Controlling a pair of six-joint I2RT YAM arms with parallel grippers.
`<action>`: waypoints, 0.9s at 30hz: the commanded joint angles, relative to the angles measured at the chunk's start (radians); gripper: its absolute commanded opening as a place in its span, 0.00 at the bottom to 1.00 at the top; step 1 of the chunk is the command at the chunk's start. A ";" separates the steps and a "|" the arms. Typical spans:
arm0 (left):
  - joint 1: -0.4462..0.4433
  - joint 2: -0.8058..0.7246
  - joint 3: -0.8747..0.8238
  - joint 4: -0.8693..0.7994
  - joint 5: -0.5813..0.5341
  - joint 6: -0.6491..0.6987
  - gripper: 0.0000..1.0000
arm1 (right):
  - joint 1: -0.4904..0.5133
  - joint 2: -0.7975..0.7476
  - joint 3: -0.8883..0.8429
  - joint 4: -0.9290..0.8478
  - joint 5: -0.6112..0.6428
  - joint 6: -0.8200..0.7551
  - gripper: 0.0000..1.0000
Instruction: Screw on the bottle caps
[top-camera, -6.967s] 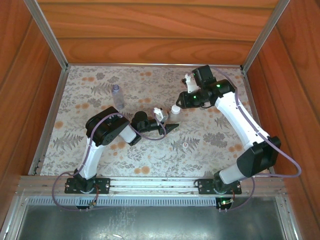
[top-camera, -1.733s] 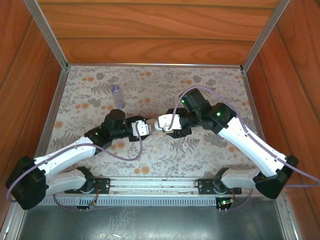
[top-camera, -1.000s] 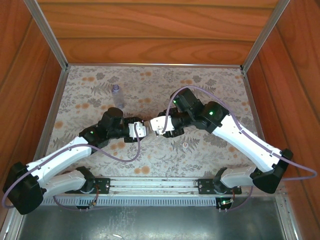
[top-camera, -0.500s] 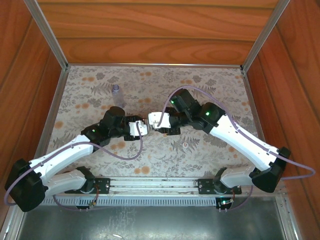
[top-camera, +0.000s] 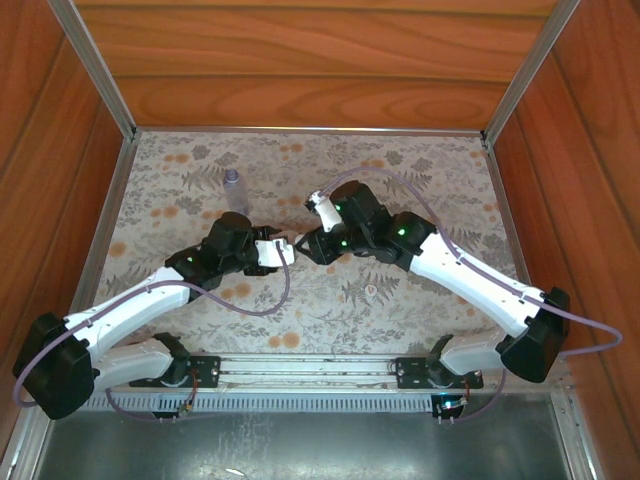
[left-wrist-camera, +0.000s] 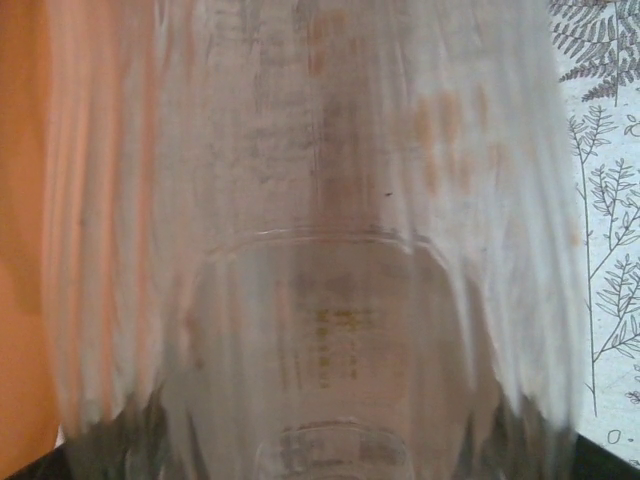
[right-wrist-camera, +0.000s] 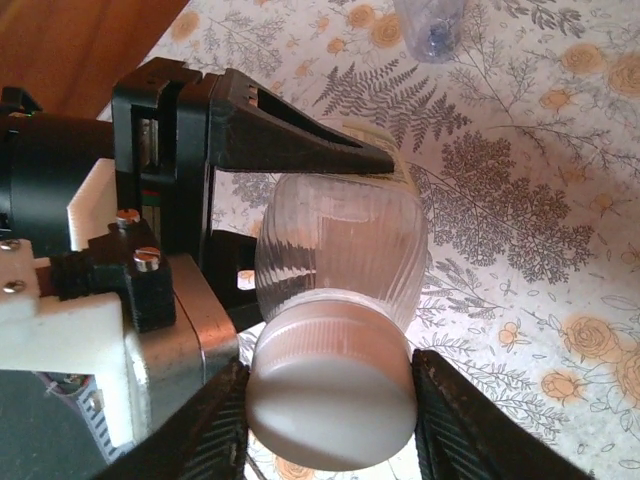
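Right wrist: white cap (right-wrist-camera: 330, 400) pinched between the right fingers (right-wrist-camera: 212, 432) (left fingers (right-wrist-camera: 300, 142) clamp the bottle (right-wrist-camera: 342, 240)).

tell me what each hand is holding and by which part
The left hand holds the clear ribbed bottle by its body. The right hand pinches the white cap by its sides, at the bottle's mouth.

1 cap (right-wrist-camera: 330, 400) sits on the near bottle (right-wrist-camera: 345, 245); the far bottle (top-camera: 233, 191) stands behind, left.
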 joint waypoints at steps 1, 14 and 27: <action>-0.015 -0.003 -0.006 0.037 0.082 0.024 0.60 | -0.001 -0.033 -0.020 0.151 0.036 -0.070 0.56; -0.030 -0.082 -0.045 -0.051 0.211 0.034 0.60 | -0.004 -0.179 -0.058 -0.169 -0.106 -1.220 0.78; -0.044 -0.071 -0.063 -0.052 0.230 0.038 0.60 | 0.039 -0.050 0.061 -0.237 -0.099 -1.314 0.68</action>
